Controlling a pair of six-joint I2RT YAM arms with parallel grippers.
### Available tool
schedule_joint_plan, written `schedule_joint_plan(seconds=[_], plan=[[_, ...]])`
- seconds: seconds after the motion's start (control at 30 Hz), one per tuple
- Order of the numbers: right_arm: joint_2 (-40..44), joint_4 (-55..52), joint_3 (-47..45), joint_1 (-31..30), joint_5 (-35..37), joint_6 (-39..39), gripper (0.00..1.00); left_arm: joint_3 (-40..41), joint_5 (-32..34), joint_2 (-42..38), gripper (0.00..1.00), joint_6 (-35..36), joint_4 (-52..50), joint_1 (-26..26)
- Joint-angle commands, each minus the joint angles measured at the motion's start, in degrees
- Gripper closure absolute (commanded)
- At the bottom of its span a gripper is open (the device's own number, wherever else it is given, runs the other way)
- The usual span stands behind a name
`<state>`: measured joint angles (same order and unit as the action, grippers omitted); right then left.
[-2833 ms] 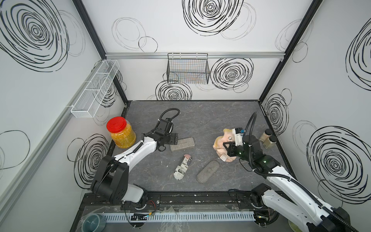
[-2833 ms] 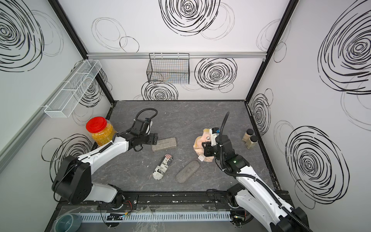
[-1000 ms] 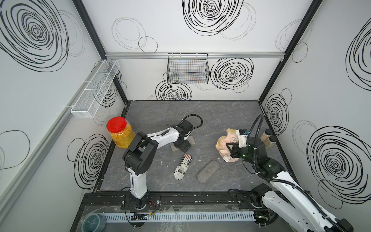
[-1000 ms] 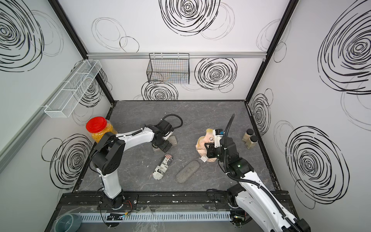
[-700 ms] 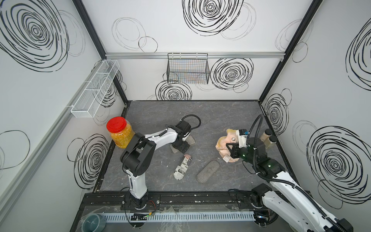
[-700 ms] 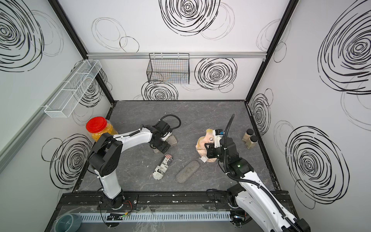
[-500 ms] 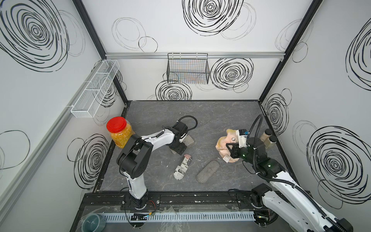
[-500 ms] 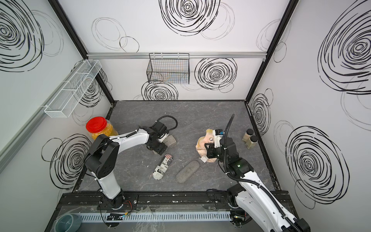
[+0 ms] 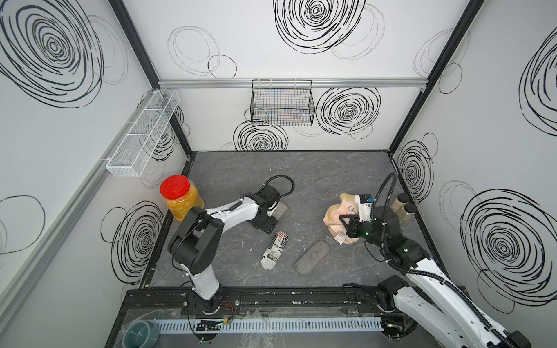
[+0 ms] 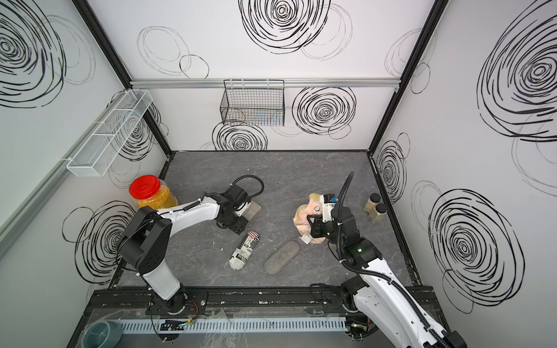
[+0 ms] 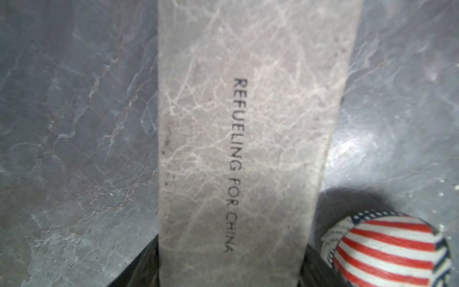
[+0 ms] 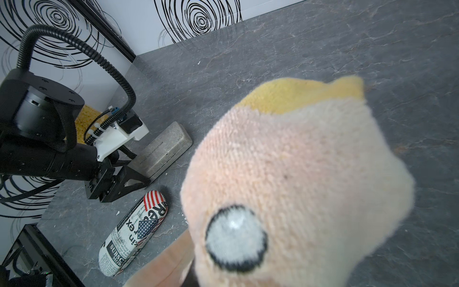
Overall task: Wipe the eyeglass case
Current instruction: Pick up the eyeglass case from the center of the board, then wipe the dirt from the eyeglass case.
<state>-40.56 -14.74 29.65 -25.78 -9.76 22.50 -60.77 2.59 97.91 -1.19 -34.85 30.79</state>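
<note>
Saw a peach and yellow cloth (image 12: 298,174), close and blurred, filling most of the frame, with a round white patch ringed in black. Beyond it, on the grey table (image 12: 323,49), made out the left gripper (image 12: 142,169), black fingers set either side of one end of a grey case (image 12: 165,149). Noted a printed case (image 12: 134,231) lying flat near the gripper, not touching.

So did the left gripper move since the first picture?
Yes. In a top view the left gripper has shifted right, away from the red-lidded jar, onto the grey eyeglass case.
</note>
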Motion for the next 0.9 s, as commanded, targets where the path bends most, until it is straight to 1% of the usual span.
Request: schedule_joint_plan(seconds=[0.0, 0.17, 0.3, 0.37, 0.47, 0.6, 0.7, 0.87], plan=[[0.0, 1.4, 0.1, 0.3, -3.2, 1.6, 1.0, 0.2, 0.0, -6.1, 0.36, -3.5, 4.5, 0.9], [-1.2, 2.9, 1.9, 0.3, -6.1, 2.7, 1.0, 2.9, -0.2, -13.6, 0.36, -4.6, 10.3, 2.8], [-2.2, 5.9, 4.4, 0.1, -9.6, 3.2, 1.0, 6.5, -3.1, -17.4, 0.36, -6.1, 16.8, 5.6], [-3.8, 6.8, 6.6, -0.5, -10.6, 3.3, 1.0, 7.8, -3.4, -17.9, 0.36, -6.5, 19.5, 7.9], [-6.7, 6.5, 10.3, -1.9, -9.3, 2.0, 1.0, 9.4, -3.7, -17.8, 0.37, -7.0, 23.5, 10.8], [-10.3, 5.9, 14.4, -3.8, -8.7, -0.1, 1.0, 11.7, -4.7, -17.8, 0.37, -7.7, 27.7, 12.8], [-13.7, 5.5, 16.6, -5.9, -11.9, -1.9, 1.0, 13.2, -4.7, -18.3, 0.37, -7.8, 30.3, 14.5], [-18.1, 4.5, 17.3, -10.0, -13.0, -3.2, 1.0, 14.3, -5.3, -18.3, 0.37, -7.9, 32.5, 15.5]])
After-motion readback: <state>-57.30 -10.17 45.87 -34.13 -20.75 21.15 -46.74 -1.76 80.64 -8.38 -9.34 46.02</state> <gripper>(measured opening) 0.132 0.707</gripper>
